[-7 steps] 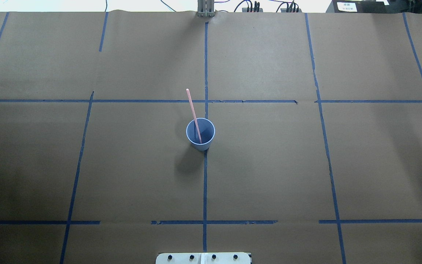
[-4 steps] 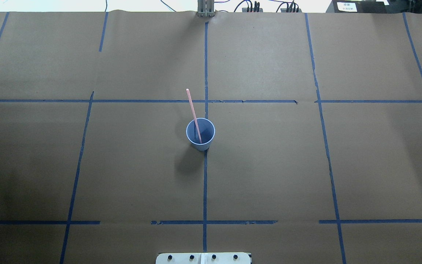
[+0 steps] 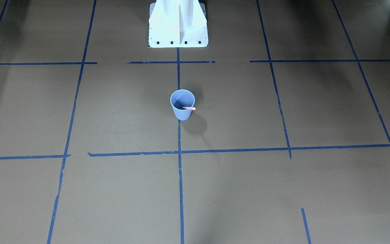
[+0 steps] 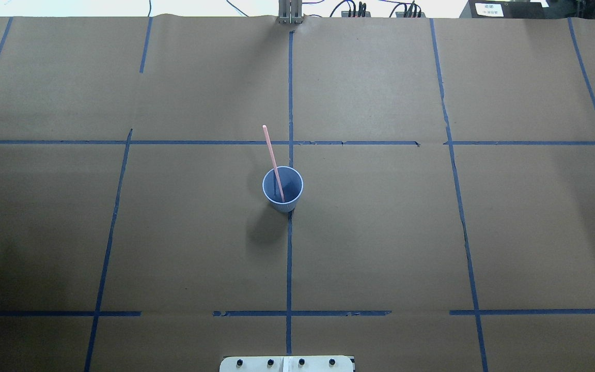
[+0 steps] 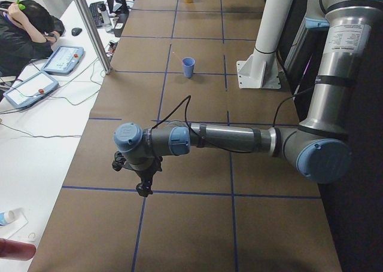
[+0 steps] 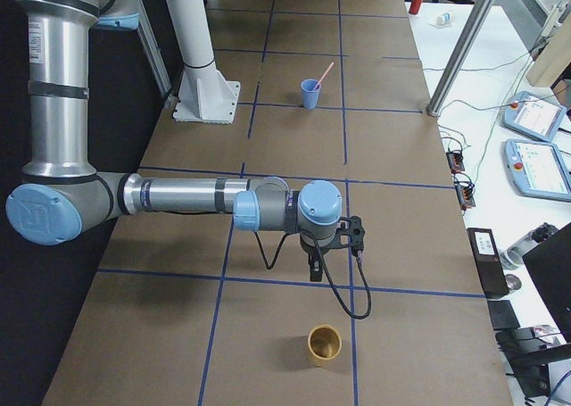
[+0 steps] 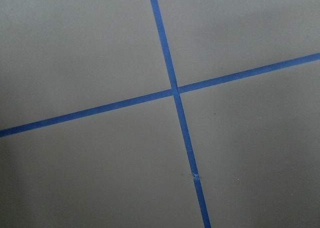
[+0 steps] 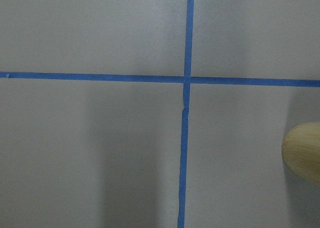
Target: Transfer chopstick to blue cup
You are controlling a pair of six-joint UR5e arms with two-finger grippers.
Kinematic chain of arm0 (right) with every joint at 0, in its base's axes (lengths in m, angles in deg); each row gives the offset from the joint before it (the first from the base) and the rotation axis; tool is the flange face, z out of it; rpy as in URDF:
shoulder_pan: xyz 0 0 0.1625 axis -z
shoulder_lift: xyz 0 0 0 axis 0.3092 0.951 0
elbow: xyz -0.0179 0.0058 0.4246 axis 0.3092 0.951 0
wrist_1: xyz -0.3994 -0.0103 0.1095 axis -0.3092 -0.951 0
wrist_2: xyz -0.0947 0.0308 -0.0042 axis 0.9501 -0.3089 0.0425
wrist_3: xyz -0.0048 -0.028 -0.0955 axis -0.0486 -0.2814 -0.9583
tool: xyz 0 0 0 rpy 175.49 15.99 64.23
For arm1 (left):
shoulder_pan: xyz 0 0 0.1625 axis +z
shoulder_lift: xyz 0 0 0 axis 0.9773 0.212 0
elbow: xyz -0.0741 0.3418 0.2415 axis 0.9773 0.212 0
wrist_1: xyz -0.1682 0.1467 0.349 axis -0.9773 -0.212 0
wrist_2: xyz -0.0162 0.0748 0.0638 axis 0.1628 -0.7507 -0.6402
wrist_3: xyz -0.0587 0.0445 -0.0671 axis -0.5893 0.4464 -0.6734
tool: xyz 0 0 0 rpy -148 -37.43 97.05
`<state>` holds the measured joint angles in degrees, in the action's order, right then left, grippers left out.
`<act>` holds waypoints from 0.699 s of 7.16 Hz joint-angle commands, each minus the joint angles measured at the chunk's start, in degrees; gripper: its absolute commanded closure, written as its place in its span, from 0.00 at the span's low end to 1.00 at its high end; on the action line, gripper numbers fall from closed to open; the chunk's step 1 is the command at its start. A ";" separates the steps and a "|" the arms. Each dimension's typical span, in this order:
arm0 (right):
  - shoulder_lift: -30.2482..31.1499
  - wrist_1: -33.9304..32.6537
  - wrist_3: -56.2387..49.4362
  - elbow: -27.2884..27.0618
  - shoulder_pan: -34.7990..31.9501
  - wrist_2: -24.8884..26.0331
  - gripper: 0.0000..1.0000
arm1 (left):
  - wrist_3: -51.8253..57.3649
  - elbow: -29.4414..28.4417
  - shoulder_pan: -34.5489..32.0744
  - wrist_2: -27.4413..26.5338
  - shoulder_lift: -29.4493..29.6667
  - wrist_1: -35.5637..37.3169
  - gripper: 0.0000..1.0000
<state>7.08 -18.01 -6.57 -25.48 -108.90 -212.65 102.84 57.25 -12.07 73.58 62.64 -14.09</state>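
Paper-covered table [image 4: 380, 232], gridded in blue tape, looks just as it did a second ago: nothing on it has shifted in the overhead view. The left arm [image 5: 227, 139] and the right arm [image 6: 178, 194] reach out low at opposite ends of the table, well apart from the middle. The left gripper [image 5: 142, 185] hangs by a tape crossing, and so does the right gripper [image 6: 314, 268]. From these side views I cannot tell whether either pincer is wide or narrow. The white pedestal [image 3: 178, 23] stands at the robot's edge. A tan cup [image 6: 324, 344] sits near the right gripper, apart from it. The blue cup [image 4: 292, 188] stands upright on the centre tape line. The pink chopstick [image 4: 270, 150] is already in it, leaning over the rim away from the robot.
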 commanded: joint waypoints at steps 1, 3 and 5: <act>0.04 -0.03 0.06 0.13 -0.08 -0.15 0.00 | -0.14 0.91 -0.09 0.01 -2.06 -1.37 0.00; 0.12 0.06 0.06 0.13 -0.17 -0.15 0.00 | -0.57 0.92 -1.57 0.01 -3.21 -3.32 0.00; 0.04 0.06 -0.03 0.13 -0.43 -0.15 0.00 | -4.41 1.18 -2.20 -0.08 -3.04 -3.41 0.00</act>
<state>7.18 -17.95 -6.53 -25.35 -109.16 -212.80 101.23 58.24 -13.89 73.53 59.53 -17.32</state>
